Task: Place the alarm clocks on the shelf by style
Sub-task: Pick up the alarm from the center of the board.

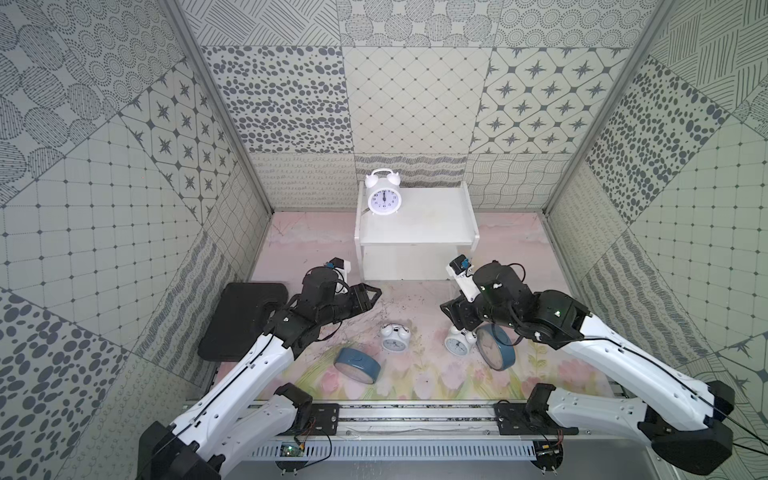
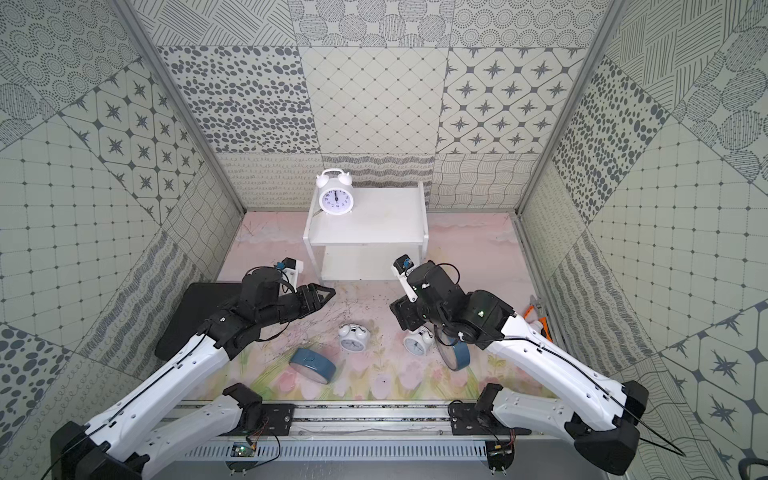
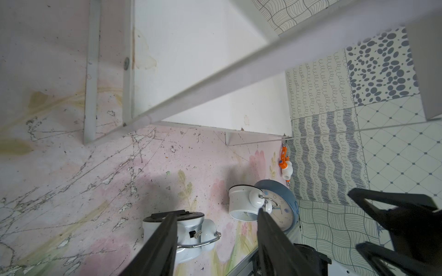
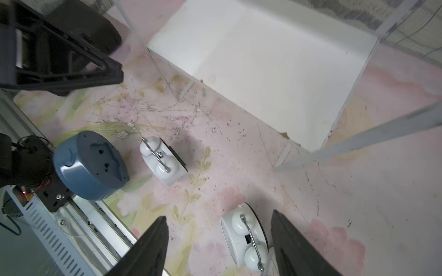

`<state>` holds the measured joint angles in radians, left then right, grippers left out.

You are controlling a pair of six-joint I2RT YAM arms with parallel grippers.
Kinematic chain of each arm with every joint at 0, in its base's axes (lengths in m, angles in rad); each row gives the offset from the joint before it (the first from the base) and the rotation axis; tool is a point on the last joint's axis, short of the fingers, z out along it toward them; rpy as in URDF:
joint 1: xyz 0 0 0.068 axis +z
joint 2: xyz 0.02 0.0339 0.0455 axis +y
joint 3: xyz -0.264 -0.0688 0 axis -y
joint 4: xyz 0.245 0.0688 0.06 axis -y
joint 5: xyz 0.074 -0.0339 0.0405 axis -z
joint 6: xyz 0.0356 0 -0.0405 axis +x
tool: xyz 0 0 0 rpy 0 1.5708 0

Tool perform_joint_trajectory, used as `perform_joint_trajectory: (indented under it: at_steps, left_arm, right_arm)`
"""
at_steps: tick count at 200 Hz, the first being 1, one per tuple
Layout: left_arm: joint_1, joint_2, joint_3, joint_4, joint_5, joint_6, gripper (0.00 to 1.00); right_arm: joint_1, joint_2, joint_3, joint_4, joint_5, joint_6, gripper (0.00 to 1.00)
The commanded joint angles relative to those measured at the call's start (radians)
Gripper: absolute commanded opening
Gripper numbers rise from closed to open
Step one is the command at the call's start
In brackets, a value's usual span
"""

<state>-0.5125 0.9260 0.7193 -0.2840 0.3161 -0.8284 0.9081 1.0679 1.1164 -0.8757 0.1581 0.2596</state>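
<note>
The white two-tier shelf (image 1: 419, 230) stands at the back, and one white twin-bell alarm clock (image 1: 383, 198) is upright on the left of its top board. Two more white clocks rest on the floral mat, one in the middle (image 1: 395, 337) and one to the right (image 1: 459, 343). That right one touches a blue clock (image 1: 494, 347) standing on edge. A second blue clock (image 1: 357, 365) lies tilted near the front. My left gripper (image 1: 368, 296) hovers open, left of the middle clock (image 3: 189, 223). My right gripper (image 4: 218, 224) is open above the right white clock (image 4: 244, 236).
A flat black case (image 1: 245, 320) lies under my left arm by the left wall. An orange and white tool (image 2: 536, 316) sits against the right wall. The metal rail (image 1: 415, 415) borders the mat's front edge. Patterned walls close in three sides.
</note>
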Motion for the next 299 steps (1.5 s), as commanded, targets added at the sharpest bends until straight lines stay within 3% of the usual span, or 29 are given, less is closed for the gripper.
perform_joint_trajectory:
  at_steps: [1, 22, 53, 96, 280, 299]
  left_arm:
    - [-0.047, 0.037, -0.017, 0.089, 0.008, -0.025, 0.56]
    - [-0.061, 0.045, -0.021, 0.090, -0.003, -0.020, 0.56]
    - [-0.062, 0.033, -0.011, 0.098, 0.011, -0.025, 0.56]
    - [-0.067, 0.024, -0.006, 0.100, 0.017, -0.025, 0.55]
    - [-0.069, 0.042, -0.015, 0.124, 0.027, -0.018, 0.52]
    - [-0.068, 0.039, -0.020, 0.126, 0.022, -0.014, 0.52]
  right_arm:
    - [0.002, -0.035, -0.099, 0.116, 0.003, 0.149, 0.69]
    - [-0.021, -0.063, -0.173, 0.097, 0.102, 0.216, 0.69]
    - [-0.133, -0.068, -0.231, 0.105, -0.010, 0.216, 0.64]
    - [-0.134, -0.028, -0.273, 0.122, -0.052, 0.206, 0.51]
    - [-0.132, -0.023, -0.361, 0.146, -0.074, 0.242, 0.27]
    - [-0.133, -0.017, -0.363, 0.153, -0.071, 0.242, 0.19]
